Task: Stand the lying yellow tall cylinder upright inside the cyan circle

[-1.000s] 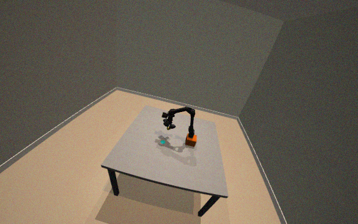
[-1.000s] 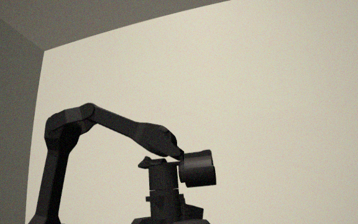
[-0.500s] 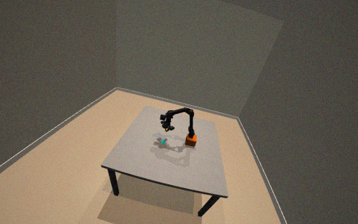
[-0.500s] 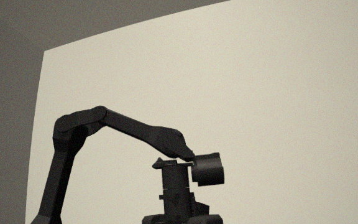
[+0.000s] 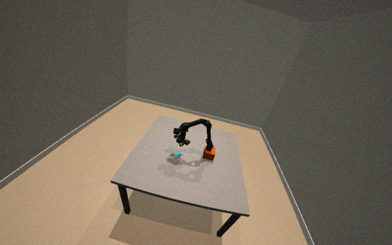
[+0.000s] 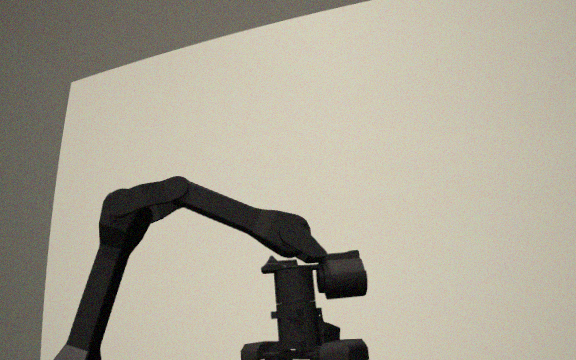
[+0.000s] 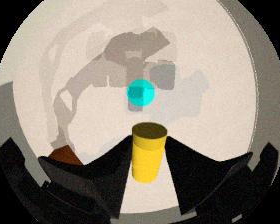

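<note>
The yellow tall cylinder (image 5: 181,144) (image 7: 147,160) is held between the fingers of my gripper (image 7: 148,140), which is shut on it. In the wrist view one round end face of the cylinder shows and its body runs down the picture between the two black fingers. In the top view it hangs in the air above the table, its tilt too small to tell. The cyan circle (image 5: 178,155) (image 7: 141,93) lies flat on the table, just beyond the cylinder's end in the wrist view, partly in the arm's shadow. The exterior view shows the arm, but the fingertips are out of frame.
The grey table (image 5: 148,170) carries the arm's orange base (image 5: 209,153), to the right of the circle in the top view. A corner of the base (image 7: 66,155) shows at the lower left of the wrist view. Shadows of the arm fall around the circle.
</note>
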Robot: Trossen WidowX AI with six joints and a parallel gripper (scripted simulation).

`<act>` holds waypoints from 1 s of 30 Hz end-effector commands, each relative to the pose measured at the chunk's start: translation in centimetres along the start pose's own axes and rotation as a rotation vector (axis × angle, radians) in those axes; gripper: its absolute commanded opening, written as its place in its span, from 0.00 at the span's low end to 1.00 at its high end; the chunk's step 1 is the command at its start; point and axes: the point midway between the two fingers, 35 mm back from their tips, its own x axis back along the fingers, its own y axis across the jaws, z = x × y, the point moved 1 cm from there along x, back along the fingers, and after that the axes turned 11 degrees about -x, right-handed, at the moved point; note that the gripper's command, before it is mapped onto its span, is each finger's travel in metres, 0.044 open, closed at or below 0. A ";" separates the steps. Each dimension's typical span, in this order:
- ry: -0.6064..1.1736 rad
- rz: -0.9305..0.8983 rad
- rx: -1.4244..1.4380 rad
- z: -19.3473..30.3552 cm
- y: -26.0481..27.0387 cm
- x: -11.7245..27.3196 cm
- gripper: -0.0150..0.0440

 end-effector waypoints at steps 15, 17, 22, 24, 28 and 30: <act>-0.055 -0.002 0.033 -2.8 1.1 -0.3 0.43; -0.069 -0.005 0.025 -3.0 1.0 -0.5 0.43; -0.104 -0.015 0.007 -3.3 0.8 -1.0 0.43; -0.119 -0.018 0.000 -3.4 0.7 -1.1 0.43; -0.147 -0.025 -0.014 -3.7 0.5 -1.5 0.43; -0.161 -0.029 -0.021 -3.8 0.4 -1.7 0.43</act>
